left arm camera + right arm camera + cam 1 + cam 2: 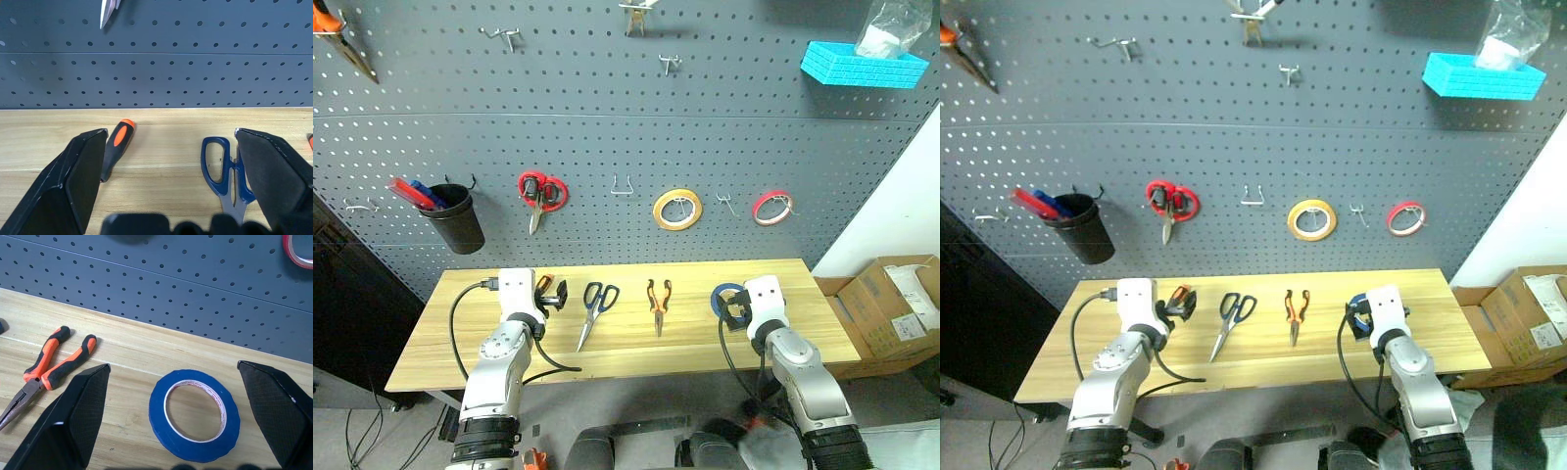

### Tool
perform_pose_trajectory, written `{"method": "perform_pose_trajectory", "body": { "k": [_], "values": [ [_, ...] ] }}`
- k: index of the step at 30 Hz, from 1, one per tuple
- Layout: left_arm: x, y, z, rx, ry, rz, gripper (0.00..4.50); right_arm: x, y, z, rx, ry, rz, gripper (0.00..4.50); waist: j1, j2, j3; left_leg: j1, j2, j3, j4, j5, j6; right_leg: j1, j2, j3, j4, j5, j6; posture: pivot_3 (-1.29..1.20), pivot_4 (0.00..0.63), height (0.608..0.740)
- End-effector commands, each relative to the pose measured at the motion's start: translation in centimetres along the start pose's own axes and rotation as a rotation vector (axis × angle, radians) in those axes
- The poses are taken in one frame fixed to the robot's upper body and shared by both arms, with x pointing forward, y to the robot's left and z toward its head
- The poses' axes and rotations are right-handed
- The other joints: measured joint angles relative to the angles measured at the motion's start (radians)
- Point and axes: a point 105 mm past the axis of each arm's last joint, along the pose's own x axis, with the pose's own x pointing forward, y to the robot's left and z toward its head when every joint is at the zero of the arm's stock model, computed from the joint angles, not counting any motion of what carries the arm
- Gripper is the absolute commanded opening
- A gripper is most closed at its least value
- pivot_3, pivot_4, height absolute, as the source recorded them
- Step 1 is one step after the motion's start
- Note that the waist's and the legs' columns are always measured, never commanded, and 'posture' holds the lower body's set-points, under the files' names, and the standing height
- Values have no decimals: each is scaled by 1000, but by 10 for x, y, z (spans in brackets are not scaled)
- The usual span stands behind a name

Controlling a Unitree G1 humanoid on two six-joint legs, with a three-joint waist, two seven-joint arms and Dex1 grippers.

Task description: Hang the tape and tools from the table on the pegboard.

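On the pale wood table (636, 367) lie, from left to right, an orange-and-black screwdriver (117, 147), dark-blue-handled scissors (595, 308), orange-and-black pliers (658, 299) and a blue roll of tape (194, 416). The dark grey pegboard (607, 127) rises behind the table. My left gripper (169, 132) stands open above the table, with the screwdriver and the scissor handles lying ahead between its fingers. My right gripper (173, 365) is open too, and the tape lies flat just ahead of it. Neither gripper holds anything.
The pegboard carries red-handled scissors (541, 192), a yellow roll (677, 209), a red roll (771, 207), a black cup (455, 217), a blue basket (862, 64) and bare hooks (623, 186). A cardboard box (901, 299) sits right of the table.
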Motion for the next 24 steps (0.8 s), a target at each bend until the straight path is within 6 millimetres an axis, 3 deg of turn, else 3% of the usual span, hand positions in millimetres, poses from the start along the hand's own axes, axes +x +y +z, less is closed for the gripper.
{"method": "perform_pose_trajectory", "body": {
  "k": [1,9,12,13,15,17,22,24],
  "values": [
    [0,2,16,8,-57,2,4480,0,-4,14,-17,-48,-9,4500,0,0,0,0,0,0,0,0,0,0,0,0,0,0,0,160,21,740],
    [1,2,17,0,-58,-2,4480,-2,-5,13,-40,-38,9,4500,0,1,3,0,0,0,0,0,0,0,0,0,0,0,0,150,46,740],
    [6,-18,37,51,-103,-130,4480,-1,-8,18,-72,-34,49,4500,1,0,9,0,0,0,0,0,0,-1,0,0,0,0,0,148,61,740],
    [7,-28,43,68,-114,-184,4480,0,-8,19,-86,-33,70,4500,1,1,12,0,0,0,0,0,0,-2,0,0,0,0,0,148,61,740],
    [10,-79,63,22,-125,-430,4480,10,-6,24,-157,-6,177,4500,1,3,23,-1,0,0,0,0,0,-2,0,0,0,0,0,138,93,740],
    [8,-107,74,-5,-120,-569,4480,15,-6,25,-204,17,235,4500,1,5,34,-1,-1,-1,3,-3,-5,-4,-1,-1,-2,0,0,134,103,740],
    [-6,-175,60,-12,-14,-860,4480,34,-10,16,-291,106,316,4500,-13,1,59,-1,-2,-1,3,0,1,2,-1,1,-2,0,0,120,168,740],
    [-13,-189,56,-32,24,-931,4480,36,-11,13,-303,124,337,4500,-22,1,77,-2,-2,0,2,-3,6,0,0,2,1,-2,2,118,193,740]
  ]
}}
